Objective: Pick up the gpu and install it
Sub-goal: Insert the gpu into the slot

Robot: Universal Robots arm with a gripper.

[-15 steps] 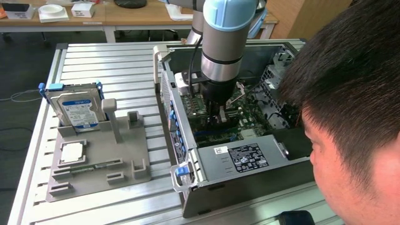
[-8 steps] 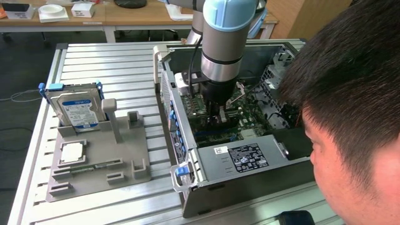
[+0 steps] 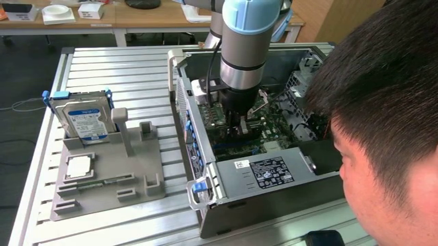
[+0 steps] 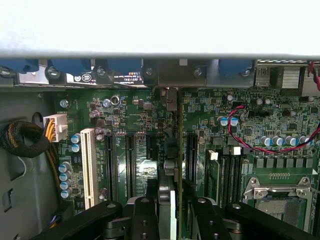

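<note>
Inside the case (image 3: 274, 200), gripper (image 4: 169, 200) clamps the edge-on gpu (image 4: 172, 150).

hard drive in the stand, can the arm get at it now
Probably not yet: the gripper is down inside the computer case, shut on the gpu. The hard drive itself stands upright and uncovered.

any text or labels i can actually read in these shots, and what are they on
No text can be quoted with confidence.
Blue-white label on the hard drive: print too small to read.
Black sticker on the power supply box: white print, blurred.
White sticker beside it: barcode-like marks, illegible.
Motherboard markings and the sticker at the case's rear edge: too small to read.
</note>
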